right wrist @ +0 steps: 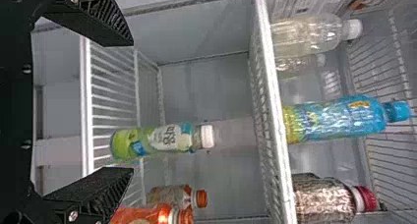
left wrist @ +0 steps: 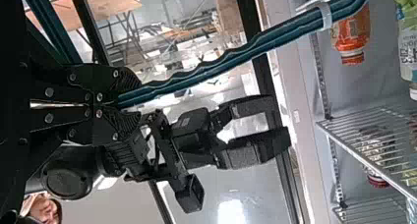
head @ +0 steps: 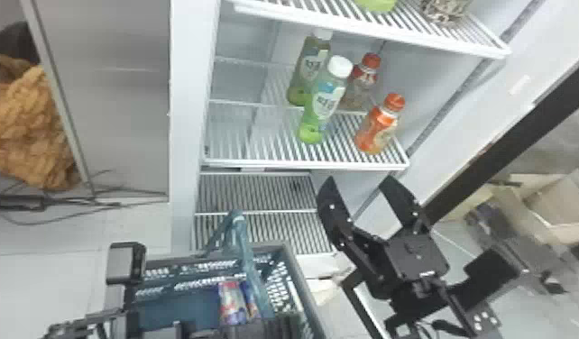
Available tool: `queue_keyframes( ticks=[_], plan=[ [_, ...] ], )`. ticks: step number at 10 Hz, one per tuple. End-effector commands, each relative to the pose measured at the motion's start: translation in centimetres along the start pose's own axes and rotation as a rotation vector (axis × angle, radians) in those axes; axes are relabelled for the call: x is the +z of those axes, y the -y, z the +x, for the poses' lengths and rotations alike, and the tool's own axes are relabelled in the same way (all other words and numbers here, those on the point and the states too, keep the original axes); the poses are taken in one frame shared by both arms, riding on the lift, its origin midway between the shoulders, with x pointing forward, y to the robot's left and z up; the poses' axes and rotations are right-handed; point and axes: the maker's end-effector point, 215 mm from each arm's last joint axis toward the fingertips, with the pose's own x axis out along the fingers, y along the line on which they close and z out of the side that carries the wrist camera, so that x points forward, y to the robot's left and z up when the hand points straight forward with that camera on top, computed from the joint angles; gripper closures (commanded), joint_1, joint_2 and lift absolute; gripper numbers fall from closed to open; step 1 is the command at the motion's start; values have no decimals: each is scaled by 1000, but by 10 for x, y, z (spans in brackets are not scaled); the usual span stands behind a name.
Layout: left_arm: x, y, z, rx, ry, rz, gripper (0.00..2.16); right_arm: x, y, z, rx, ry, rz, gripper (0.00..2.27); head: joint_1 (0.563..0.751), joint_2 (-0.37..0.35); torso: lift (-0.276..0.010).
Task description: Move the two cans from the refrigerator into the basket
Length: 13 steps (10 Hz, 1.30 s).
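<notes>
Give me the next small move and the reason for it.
I'd ease the right claw back from the refrigerator: it is open and empty, two cans are already in the basket, and the left claw is shut next to the basket's handle.

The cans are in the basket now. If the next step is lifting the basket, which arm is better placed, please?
Probably the left: its gripper is closed next to the handle of the basket. The right gripper is open and empty.

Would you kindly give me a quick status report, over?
Left gripper shut next to basket handle. Right gripper open, empty. Two cans inside basket.
</notes>
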Motion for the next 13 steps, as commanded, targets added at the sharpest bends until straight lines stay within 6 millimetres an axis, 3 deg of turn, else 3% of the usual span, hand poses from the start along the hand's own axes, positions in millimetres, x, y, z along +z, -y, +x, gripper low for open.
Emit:
queue_keyframes(
  ticks=[1,3,13],
  plan=[
    [-1,0,0,0,-2,-1,1190,-26,10,-3,-22,-49,-13,102,695,-350,-276],
    [-1,-1,-1,3,-1,-2,1190,-32,13,-3,-28,-57,-14,104,695,-350,-276],
    [-1,0,0,0,1,-2,1190,-11,16,-1,-32,30,-47,104,695,-350,-276]
  ],
)
